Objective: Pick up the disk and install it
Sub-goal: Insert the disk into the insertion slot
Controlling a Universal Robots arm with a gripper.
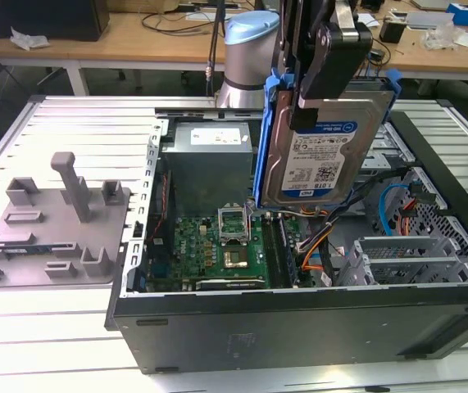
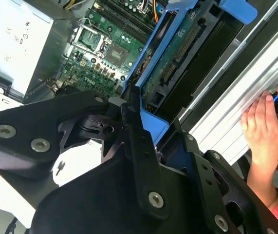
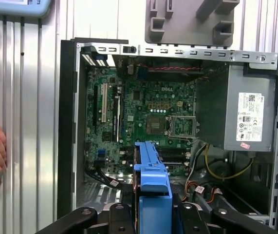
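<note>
The disk [image 1: 325, 143], a silver hard drive with a white-and-blue label in a bright blue carrier frame, hangs upright and slightly tilted above the open computer case [image 1: 299, 315]. My gripper [image 1: 325, 70] holds its upper edge. It sits over the motherboard [image 1: 217, 250], at the exterior view's right of the grey power supply box [image 1: 209, 160]. In the second wrist view the disk [image 2: 175, 53] shows its green circuit side. The first wrist view shows the disk [image 3: 151, 173] edge-on, held in the black gripper fingers [image 3: 121, 214].
A grey fixture plate [image 1: 53, 225] with posts lies at the exterior view's left of the case. A metal drive cage [image 1: 414, 254] and loose cables [image 1: 320, 246] fill the case's right part. A person's hand [image 2: 263, 129] rests on the ribbed table beside the case.
</note>
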